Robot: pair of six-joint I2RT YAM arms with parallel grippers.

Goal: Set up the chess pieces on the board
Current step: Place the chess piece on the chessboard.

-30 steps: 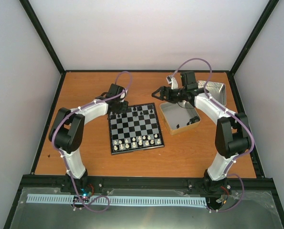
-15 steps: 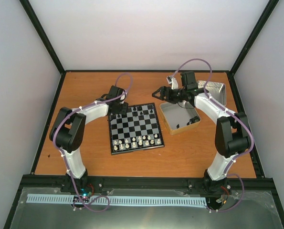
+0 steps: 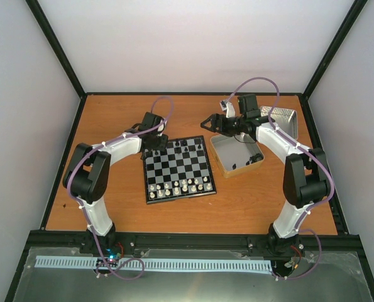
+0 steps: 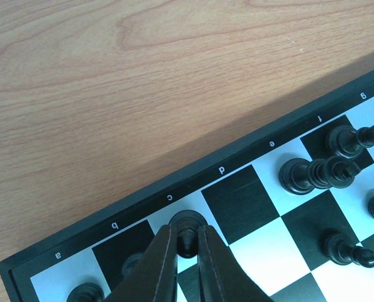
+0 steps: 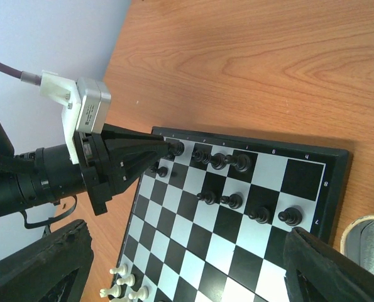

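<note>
The board (image 3: 177, 170) lies mid-table. Black chess pieces (image 3: 184, 146) stand on its far rows and white ones (image 3: 177, 187) on its two near rows. My left gripper (image 3: 155, 150) is at the board's far left corner, shut on a black piece (image 4: 187, 236) whose base rests on the back-row c square. The right wrist view shows the same gripper (image 5: 165, 150) and piece (image 5: 175, 148), with several black pieces (image 5: 219, 162) beside them. My right gripper (image 3: 209, 123) hovers open and empty off the board's far right corner, and its fingers (image 5: 45, 264) frame the board (image 5: 237, 233).
A square tin tray (image 3: 219, 157) with a few black pieces (image 3: 246, 163) sits right of the board. A second tin (image 3: 282, 116) stands at the back right. The table's black frame runs along all sides.
The left arm has shifted only slightly, with its gripper still at the board's far left corner. The right arm has not moved.
</note>
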